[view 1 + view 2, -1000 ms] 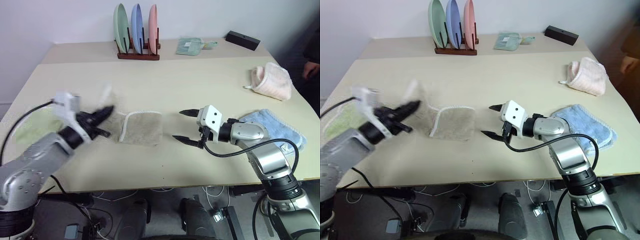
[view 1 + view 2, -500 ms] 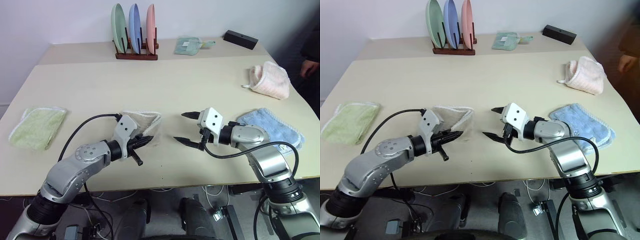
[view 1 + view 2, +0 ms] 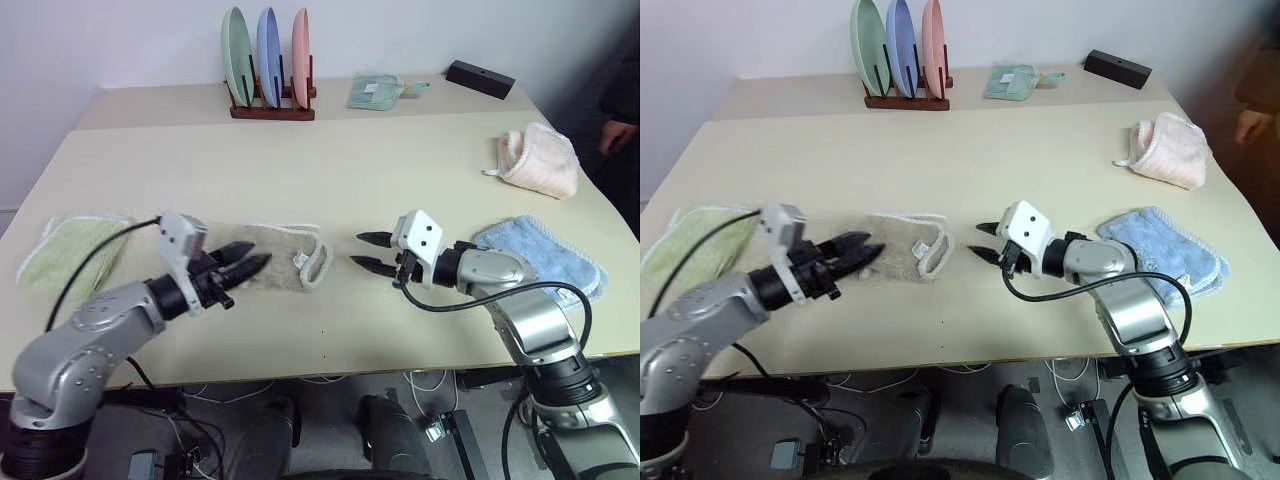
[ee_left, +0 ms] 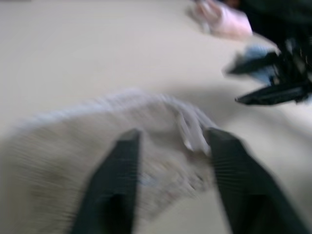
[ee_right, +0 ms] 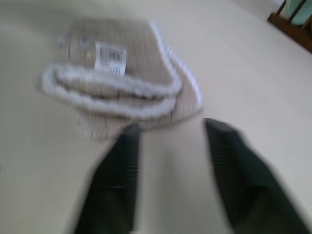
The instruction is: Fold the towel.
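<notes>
Towel [image 3: 280, 258]: beige terry with white stitched edging, lying in a loose bundle on the bench [image 3: 330, 170] between the two sets of fingers. Its near-left part sits just at the tips of the left fingers [image 3: 243, 266]; the curled white-edged end with the small tag faces the right fingers [image 3: 371, 252], a short bare gap of bench between them.

Left fingers: parted a little, straddling the cloth's edge in the left wrist view, nothing visibly pinched. Right fingers: a gap shows between them, narrow from the head camera, and they hold nothing; they point at the towel's rolled end.

Handling, as a judgement:
- Light and soft. No stiffness, so it will sag and drape from any single hold.
- Terry pile should give decent friction, so slip from a firm pinch seems unlikely.
- Not fragile. Main risk is picking up several layers at once, since the end near the right fingers is doubled over on itself.
- Best hold: the stitched white hem at a corner, one corner per side, pinched close to the bench so only one layer comes up.
- Bundle likely needs spreading flat before a clean fold.
</notes>
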{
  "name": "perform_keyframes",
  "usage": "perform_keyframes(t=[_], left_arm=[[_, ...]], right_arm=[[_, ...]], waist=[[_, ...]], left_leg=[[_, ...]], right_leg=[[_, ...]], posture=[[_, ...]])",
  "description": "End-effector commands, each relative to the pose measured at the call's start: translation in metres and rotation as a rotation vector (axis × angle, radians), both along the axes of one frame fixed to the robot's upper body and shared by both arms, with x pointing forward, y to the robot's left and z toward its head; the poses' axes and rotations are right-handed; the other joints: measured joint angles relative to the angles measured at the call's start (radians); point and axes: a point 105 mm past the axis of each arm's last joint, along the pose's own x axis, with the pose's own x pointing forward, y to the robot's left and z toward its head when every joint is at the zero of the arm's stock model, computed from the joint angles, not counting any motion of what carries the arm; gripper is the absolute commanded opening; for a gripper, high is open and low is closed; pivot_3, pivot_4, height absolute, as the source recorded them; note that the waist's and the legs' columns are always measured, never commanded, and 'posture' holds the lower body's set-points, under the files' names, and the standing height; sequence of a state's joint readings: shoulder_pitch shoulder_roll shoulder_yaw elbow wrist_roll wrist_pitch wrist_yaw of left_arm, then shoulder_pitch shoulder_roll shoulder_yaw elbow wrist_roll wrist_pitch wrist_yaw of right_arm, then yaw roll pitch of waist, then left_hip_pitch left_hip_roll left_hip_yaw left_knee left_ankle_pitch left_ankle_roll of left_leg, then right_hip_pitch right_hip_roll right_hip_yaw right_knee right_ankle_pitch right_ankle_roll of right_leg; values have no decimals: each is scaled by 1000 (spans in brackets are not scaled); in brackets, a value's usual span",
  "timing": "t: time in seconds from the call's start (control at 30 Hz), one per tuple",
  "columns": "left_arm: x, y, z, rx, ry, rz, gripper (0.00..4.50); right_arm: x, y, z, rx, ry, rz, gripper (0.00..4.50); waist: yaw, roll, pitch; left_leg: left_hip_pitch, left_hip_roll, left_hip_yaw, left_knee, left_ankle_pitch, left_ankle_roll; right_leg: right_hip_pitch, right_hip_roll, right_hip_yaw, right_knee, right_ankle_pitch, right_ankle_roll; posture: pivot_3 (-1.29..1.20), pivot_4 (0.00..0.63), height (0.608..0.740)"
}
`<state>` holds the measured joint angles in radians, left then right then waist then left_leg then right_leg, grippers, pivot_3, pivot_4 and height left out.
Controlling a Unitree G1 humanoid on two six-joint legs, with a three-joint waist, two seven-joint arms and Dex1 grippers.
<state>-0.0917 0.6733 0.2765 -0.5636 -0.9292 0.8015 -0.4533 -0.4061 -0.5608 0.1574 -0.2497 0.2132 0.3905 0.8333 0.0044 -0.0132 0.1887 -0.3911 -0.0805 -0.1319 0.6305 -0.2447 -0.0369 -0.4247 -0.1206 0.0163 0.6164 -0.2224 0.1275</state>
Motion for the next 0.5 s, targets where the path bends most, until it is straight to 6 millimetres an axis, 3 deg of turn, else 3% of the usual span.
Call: perform_keyframes(t=[0.03, 0.17, 0.3, 0.4, 0.5], left_arm=[[11, 20, 13, 23, -74, 119, 87], [24, 23, 7, 63, -83, 183, 87], [38, 3, -10, 92, -66, 154, 87], [46, -7, -30, 155, -50, 133, 87], [49, -11, -62, 256, -11, 112, 87]], right_arm=[[-2, 22, 24, 75, -51, 47, 0], [8, 40, 27, 99, -54, 33, 0], [11, 70, 19, 106, -16, 77, 0], [16, 87, 7, 112, 44, 85, 0], [23, 91, -28, 76, 154, 36, 0]], waist=[[0, 0, 0], [-1, 0, 0], [1, 0, 0], [-4, 0, 0], [-16, 0, 0]], left_leg=[[0, 0, 0, 0, 0, 0], [0, 0, 0, 0, 0, 0], [0, -1, 0, 0, 0, -1], [0, -1, 0, 0, 1, -1], [0, -1, 0, -1, 1, -2]], right_leg=[[0, 0, 0, 0, 0, 0], [0, 2, 0, 0, 1, -1], [0, 2, 0, 0, 1, -1], [0, 2, 0, 0, 2, -2], [-1, 3, 0, 0, 2, -1]], posture=[[0, 150, 740], [0, 150, 740], [0, 150, 740], [0, 150, 740], [0, 150, 740]])
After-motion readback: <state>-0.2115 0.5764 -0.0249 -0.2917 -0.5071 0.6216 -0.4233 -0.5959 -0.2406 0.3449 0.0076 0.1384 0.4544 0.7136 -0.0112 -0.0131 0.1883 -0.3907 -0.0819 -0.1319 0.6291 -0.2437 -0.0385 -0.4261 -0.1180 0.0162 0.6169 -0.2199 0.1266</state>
